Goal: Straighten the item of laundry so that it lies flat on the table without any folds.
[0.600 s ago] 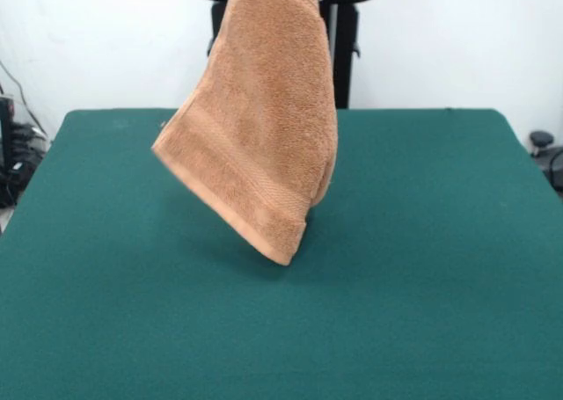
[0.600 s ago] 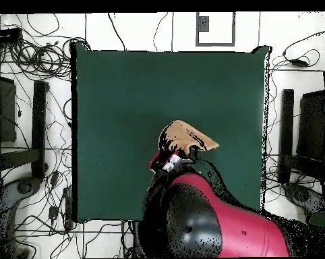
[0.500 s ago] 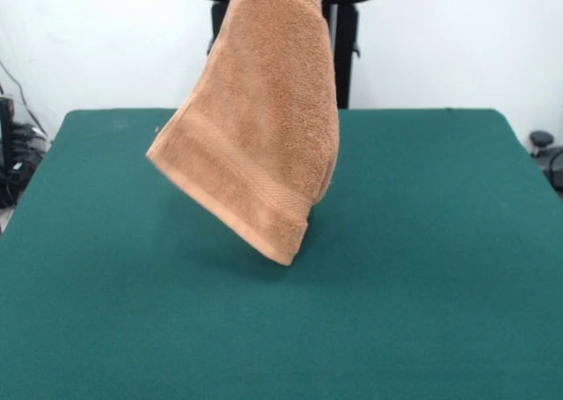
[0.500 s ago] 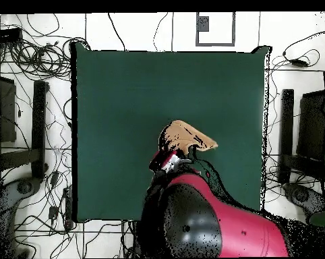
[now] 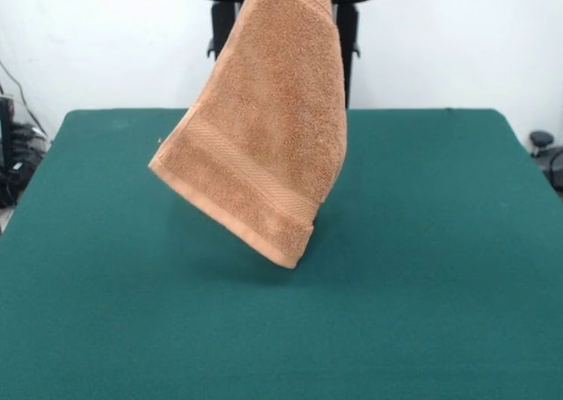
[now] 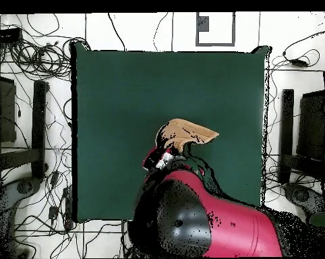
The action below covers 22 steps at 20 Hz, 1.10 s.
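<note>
The item of laundry [image 5: 264,145], a light-brown terry towel with a woven border band, hangs in the air from the top of the front view. Its lowest corner is just above the dark green table [image 5: 440,242], and I cannot tell whether it touches. From overhead the towel [image 6: 187,132] shows as a small bunched shape over the table [image 6: 125,88], right of the middle. My gripper [image 6: 164,159] is at the towel's near edge, holding it up. The red arm [image 6: 212,226] covers most of the gripper, and its fingers are hidden.
Tangled cables [image 6: 30,54] lie on the floor around the table. Black stands [image 6: 38,128] [image 6: 286,128] flank its left and right sides. A small grey square frame [image 6: 214,28] sits beyond the far edge.
The hanging towel has swung slightly to the right in the front view, with its lower edge turning. In the overhead view the arm has shifted a little left.
</note>
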### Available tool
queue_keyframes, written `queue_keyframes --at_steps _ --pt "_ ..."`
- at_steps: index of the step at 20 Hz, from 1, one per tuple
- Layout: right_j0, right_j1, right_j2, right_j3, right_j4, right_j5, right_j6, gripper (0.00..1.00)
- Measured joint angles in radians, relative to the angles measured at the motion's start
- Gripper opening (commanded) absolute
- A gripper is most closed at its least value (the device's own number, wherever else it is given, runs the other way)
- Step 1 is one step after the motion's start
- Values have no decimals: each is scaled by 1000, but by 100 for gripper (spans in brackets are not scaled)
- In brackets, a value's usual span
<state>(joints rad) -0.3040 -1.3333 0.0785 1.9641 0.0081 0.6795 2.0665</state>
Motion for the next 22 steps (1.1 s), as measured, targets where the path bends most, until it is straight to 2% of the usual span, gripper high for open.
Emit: queue_keyframes --at_steps 14,22 --pt "-110 -1 87 6 -1 0 0 0" --pt "-120 -1 121 6 -6 0 0 0"
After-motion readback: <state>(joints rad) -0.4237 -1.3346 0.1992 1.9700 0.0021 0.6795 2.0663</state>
